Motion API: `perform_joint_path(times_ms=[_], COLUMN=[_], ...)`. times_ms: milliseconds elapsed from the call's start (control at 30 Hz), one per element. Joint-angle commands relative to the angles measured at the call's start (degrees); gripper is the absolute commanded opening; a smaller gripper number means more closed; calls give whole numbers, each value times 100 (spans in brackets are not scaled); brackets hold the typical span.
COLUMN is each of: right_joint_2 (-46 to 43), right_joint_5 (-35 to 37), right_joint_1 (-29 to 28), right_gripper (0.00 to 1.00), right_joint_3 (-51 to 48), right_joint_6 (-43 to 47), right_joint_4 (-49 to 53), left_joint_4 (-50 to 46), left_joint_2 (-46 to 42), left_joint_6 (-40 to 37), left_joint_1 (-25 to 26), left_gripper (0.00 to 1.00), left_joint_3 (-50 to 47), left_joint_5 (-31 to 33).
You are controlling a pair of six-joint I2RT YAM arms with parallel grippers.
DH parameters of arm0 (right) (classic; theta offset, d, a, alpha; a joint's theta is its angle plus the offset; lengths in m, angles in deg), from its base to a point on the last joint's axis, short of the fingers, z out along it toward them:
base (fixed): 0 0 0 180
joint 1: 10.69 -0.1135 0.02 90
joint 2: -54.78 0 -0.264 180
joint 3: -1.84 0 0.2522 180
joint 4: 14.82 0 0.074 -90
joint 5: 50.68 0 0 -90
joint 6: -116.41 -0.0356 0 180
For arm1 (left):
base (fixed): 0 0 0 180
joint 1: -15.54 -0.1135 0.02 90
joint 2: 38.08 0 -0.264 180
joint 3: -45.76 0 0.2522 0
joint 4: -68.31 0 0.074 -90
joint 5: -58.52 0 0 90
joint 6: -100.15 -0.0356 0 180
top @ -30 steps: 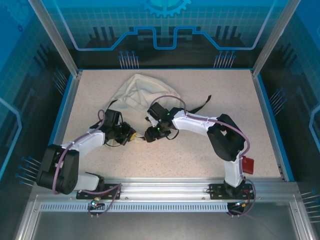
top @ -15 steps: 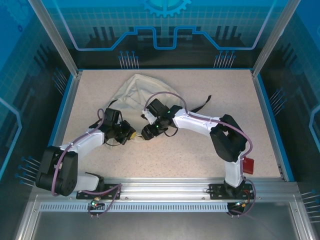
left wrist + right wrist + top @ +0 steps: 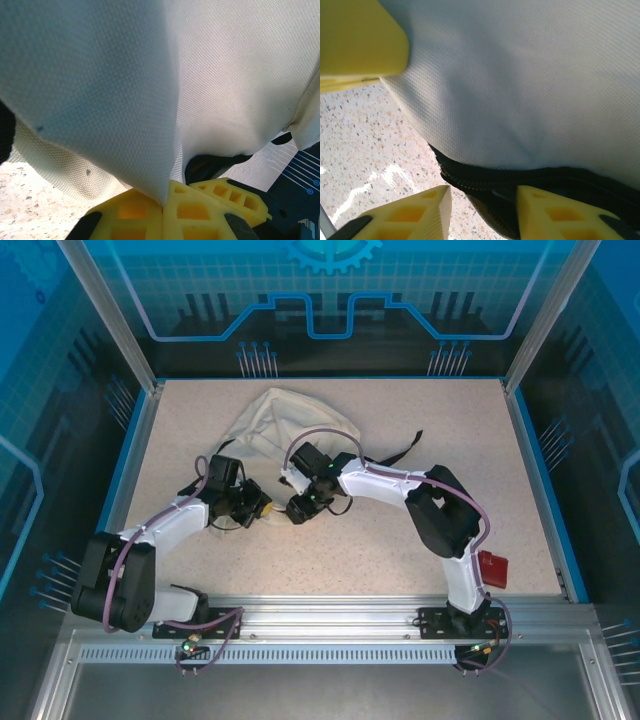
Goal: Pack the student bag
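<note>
Cream student bag [image 3: 265, 425] lies on the table [image 3: 350, 562]; left fingers [image 3: 134, 216] pinch its fabric tight; right fingers [image 3: 415, 217] stand parted astride its black zip trim [image 3: 535, 179].

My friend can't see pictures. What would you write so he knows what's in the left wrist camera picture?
The yellow left claw is shut on a fold of the cream student bag, whose fabric spreads across most of the picture. A bit of speckled table shows at the lower left.
</note>
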Motion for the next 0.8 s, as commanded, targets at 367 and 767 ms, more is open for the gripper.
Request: perform_joint_path(times_ms=[367,767], right_joint_2=[111,-474], right_joint_5=[343,447], right_joint_1=[-162,-246], right_gripper=[21,0], right_joint_3=[67,152], right_joint_6=[185,-718], right_joint_4=[424,439], left_joint_4=[-23,86], left_joint_2=[-35,24], left_joint_6=[-165,-139], left_joint_1=[25,21], left_gripper=[0,0], left_joint_3=[132,-95], left_joint_5=[98,134])
